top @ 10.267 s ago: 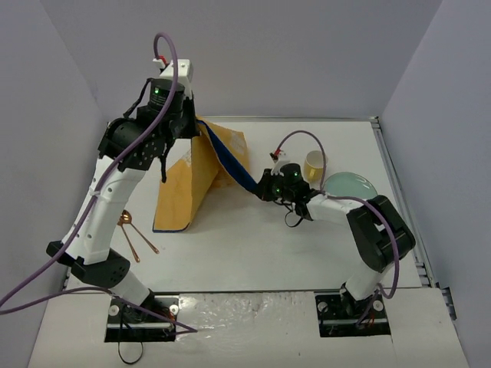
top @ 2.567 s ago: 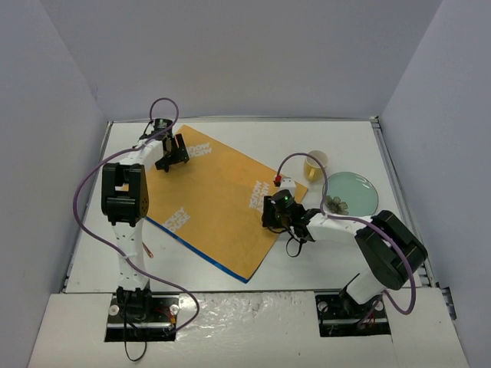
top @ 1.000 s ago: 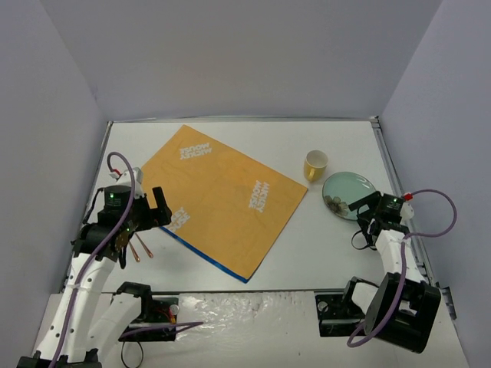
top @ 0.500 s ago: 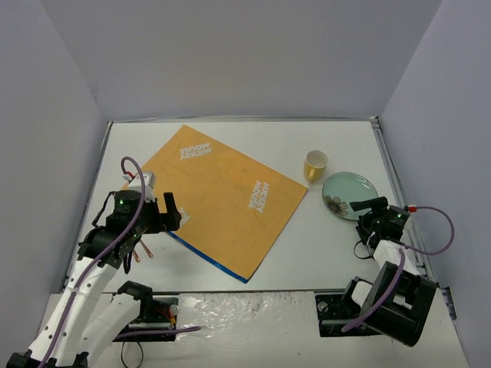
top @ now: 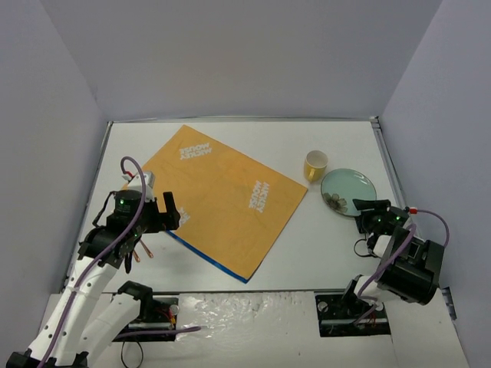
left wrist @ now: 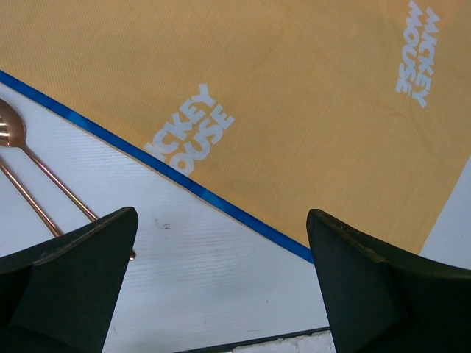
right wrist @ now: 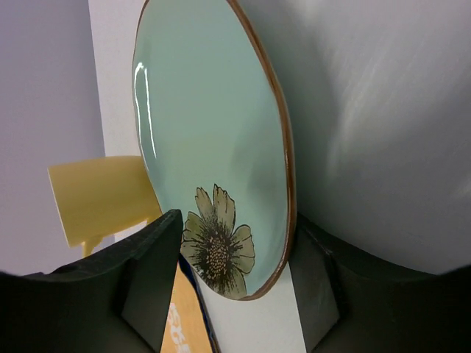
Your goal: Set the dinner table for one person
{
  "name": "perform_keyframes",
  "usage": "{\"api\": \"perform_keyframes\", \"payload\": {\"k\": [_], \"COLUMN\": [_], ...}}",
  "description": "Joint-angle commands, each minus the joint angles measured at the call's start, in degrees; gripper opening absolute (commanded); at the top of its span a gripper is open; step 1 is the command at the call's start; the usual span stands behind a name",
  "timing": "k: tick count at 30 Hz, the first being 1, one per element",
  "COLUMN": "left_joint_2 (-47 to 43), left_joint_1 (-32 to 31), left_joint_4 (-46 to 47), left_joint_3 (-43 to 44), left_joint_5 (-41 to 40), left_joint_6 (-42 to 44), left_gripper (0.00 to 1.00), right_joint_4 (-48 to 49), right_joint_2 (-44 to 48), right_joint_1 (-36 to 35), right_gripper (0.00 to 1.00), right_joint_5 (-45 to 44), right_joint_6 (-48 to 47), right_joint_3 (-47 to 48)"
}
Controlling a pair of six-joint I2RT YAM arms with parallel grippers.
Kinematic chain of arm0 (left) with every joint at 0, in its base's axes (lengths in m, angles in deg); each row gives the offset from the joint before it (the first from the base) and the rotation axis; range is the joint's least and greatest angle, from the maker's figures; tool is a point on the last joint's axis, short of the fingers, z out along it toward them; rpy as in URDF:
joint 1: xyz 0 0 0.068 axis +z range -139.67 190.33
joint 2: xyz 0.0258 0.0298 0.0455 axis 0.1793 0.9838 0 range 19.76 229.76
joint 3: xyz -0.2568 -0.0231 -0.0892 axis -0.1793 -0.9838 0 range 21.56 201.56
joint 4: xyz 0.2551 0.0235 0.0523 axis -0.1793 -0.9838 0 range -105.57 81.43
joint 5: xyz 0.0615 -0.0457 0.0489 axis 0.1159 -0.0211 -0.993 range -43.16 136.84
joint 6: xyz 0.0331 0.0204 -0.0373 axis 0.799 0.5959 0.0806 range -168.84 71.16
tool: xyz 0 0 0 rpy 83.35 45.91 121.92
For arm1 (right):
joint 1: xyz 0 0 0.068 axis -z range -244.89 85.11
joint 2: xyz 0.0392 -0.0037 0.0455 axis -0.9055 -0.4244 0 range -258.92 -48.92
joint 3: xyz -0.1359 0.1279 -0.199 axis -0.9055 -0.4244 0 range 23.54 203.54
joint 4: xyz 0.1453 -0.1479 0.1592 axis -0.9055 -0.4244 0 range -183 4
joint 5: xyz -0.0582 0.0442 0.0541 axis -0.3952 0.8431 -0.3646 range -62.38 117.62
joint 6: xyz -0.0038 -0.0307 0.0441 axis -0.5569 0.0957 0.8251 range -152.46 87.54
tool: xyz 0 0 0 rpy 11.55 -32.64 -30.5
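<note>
The white dinner table (top: 322, 245) bears an orange-yellow, blue-edged cloth (top: 219, 195) laid flat at its middle left. A pale green plate (top: 347, 186) with a flower print lies at the right. My right gripper (top: 367, 205) reaches it from the near side. In the right wrist view the plate (right wrist: 213, 110) has its brown rim between the two fingers, one over the flower and one under the rim, and the right gripper (right wrist: 235, 243) is closing on it. My left gripper (top: 157, 211) hangs open over bare table by the cloth's blue edge (left wrist: 243, 220), holding nothing.
A yellow cup (top: 315, 164) stands just left of the plate, beyond it in the right wrist view (right wrist: 103, 195). Copper cutlery (top: 142, 249) lies at the table's left, near the left gripper (left wrist: 221, 243). Lavender-grey walls close in three sides.
The right gripper's fingers are closing on the plate's near rim, and the plate has shifted slightly away. The left arm moved down beside the cloth, then held.
</note>
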Motion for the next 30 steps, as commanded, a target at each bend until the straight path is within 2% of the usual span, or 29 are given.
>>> {"api": "perform_keyframes", "payload": {"k": [1, 2, 4, 6, 10, 20, 23, 30], "left_joint_2": [0.5, 0.5, 0.5, 0.5, 0.9, 3.1, 4.0, 6.0], "left_joint_1": [0.1, 0.1, 0.1, 0.1, 0.1, -0.2, -0.3, -0.5], "left_joint_4": [3.1, 3.0, 2.8, 2.8, 2.6, -2.6, -3.2, -4.4], "left_joint_3": [0.7, 0.7, 0.7, 0.7, 1.1, 9.1, 11.6, 15.6], "left_joint_5": [-1.3, -1.4, -1.6, -1.6, -1.5, -1.3, -0.9, -0.3], "left_joint_6": [0.4, 0.4, 0.4, 0.4, 0.4, 0.3, 0.1, 0.3], "left_gripper": [0.97, 0.97, 0.97, 0.97, 0.97, 0.97, 0.97, 0.97], "right_joint_4": [-3.5, -3.4, -3.3, -3.1, -4.3, -22.9, -24.9, -25.1], "right_joint_2": [-4.0, -4.3, -4.8, -4.6, -1.6, 22.9, 25.6, 25.5], "right_joint_1": [0.6, 0.7, 0.8, 1.1, 1.9, 3.6, 3.7, 2.7], "right_gripper": [0.38, 0.32, 0.13, 0.0, 0.0, 0.0, 0.0, 0.0], "right_joint_5": [-2.7, -2.8, -2.7, -2.4, -1.1, -0.6, 1.3, 5.1], "right_joint_6": [-1.5, -1.5, -1.4, -1.2, -1.2, -1.0, -0.5, 0.6], "right_joint_3": [-1.4, -1.2, -0.7, -0.4, 0.5, 8.8, 12.2, 22.4]}}
